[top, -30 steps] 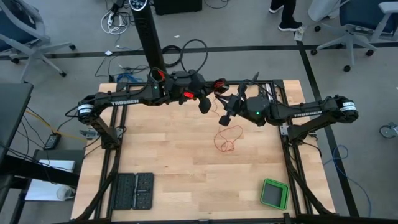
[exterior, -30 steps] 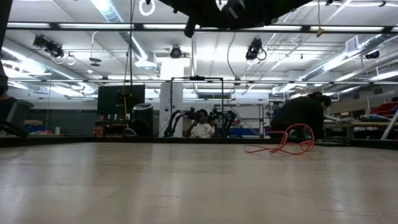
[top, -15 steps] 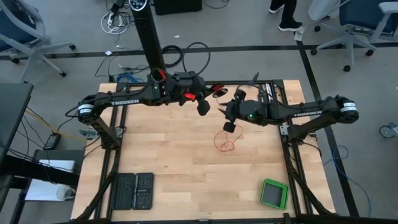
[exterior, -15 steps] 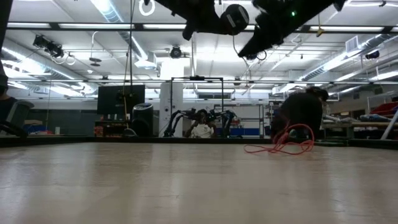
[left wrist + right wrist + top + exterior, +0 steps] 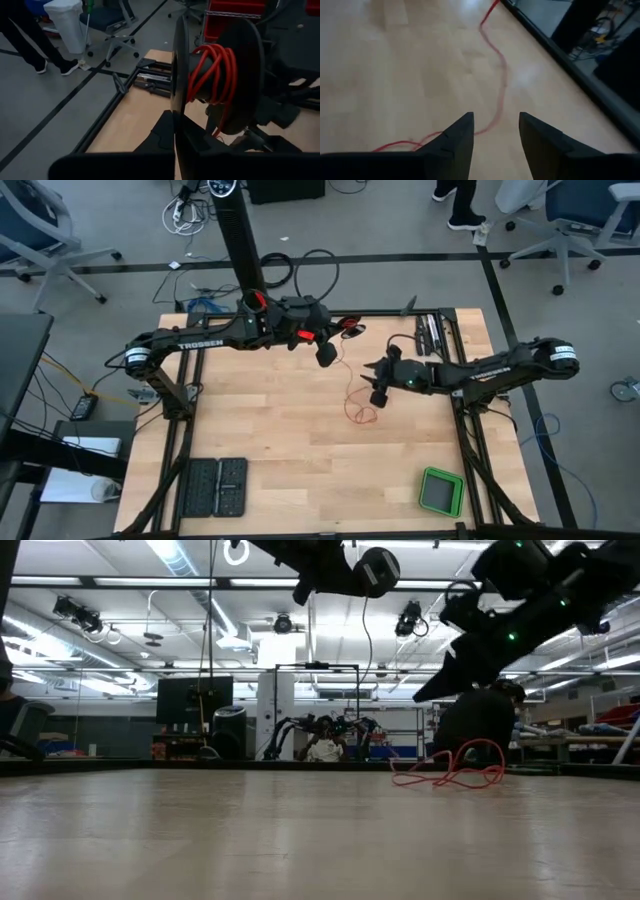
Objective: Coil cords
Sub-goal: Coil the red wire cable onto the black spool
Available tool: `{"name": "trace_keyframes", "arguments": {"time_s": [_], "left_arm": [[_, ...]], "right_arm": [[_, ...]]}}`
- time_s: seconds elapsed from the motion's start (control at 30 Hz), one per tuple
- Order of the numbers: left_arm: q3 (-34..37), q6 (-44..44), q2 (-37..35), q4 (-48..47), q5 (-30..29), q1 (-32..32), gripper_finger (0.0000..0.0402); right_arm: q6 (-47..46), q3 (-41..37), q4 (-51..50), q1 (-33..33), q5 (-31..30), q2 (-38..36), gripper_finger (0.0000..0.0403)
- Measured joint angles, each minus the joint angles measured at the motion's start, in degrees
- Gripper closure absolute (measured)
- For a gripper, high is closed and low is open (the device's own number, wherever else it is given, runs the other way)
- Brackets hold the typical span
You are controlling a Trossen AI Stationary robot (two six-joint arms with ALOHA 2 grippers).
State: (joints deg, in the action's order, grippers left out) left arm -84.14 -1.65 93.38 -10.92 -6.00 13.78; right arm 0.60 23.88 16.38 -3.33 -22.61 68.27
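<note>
My left gripper [image 5: 322, 348] is raised over the table's far middle, shut on a black spool [image 5: 215, 75] with red cord wound on its hub [image 5: 212, 70]. From the spool [image 5: 377, 570] the thin red cord [image 5: 343, 380] hangs down to a loose heap [image 5: 361, 413] lying on the wood. My right gripper [image 5: 377, 387] hovers low just right of that heap, open and touching nothing. In the right wrist view a strand of cord [image 5: 497, 95] lies on the table ahead of the gap between its fingers [image 5: 495, 135]. My left gripper holds the spool by the rim of one disc [image 5: 176, 131], which runs edge-on into the gap between its fingers; the fingers' pads are hidden by the gripper's own body. The spool is lifted clear with its axle about level, and the cord hangs slack below it.
A green box [image 5: 441, 491] sits at the near right corner and two black trays [image 5: 215, 486] at the near left. Dark tools [image 5: 429, 332] lie by the far right rail. Bare wood [image 5: 270, 430] spreads left of the heap. A seated person [image 5: 485, 725] shows beyond the table.
My right gripper has sunk from beside the spool toward the table and the cord heap, tipping and rolling, and has opened, letting go of the cord. The strand it held up now hangs straight from the spool to the heap.
</note>
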Motion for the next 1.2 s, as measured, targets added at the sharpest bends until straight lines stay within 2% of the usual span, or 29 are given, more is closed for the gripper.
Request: {"name": "trace_keyframes", "arguments": {"time_s": [0.1,0.27,0.5,0.8,0.87,0.97,1.13,1.2], "left_arm": [[0.0,0.0,0.0,0.2,0.2,0.0,0.0399],[0.0,0.0,0.0,2.1,0.2,0.0,0.0399],[0.0,-0.1,0.0,3.9,0.3,0.0,0.0399],[0.0,-0.4,0.0,3.9,0.0,0.0,0.0399],[0.0,-1.0,0.0,3.8,-0.1,0.0,0.0399],[0.0,-1.7,0.0,3.8,-0.1,0.0,0.0399],[0.0,-1.8,0.0,4.1,-0.1,0.0,0.0399],[0.0,-2.1,0.0,4.8,-0.1,0.0,0.0399]], "right_arm": [[-4.5,-3.1,3.6,-1.1,2.5,0.0,0.025],[-12.2,-3.4,-1.7,-2.8,8.0,0.0,0.0253],[-17.8,-1.1,-5.1,-0.2,21.7,0.1,0.0253],[-31.6,-0.3,-11.4,4.2,23.8,0.1,0.0254],[-32.5,-0.3,-12.0,4.2,22.5,0.1,0.0254],[-30.3,-0.4,-9.8,4.2,15.6,0.1,0.0254],[-18.8,-0.3,-4.5,4.0,0.8,0.1,0.0254],[-11.6,-0.3,-2.8,3.6,-3.0,0.1,0.0254]]}}
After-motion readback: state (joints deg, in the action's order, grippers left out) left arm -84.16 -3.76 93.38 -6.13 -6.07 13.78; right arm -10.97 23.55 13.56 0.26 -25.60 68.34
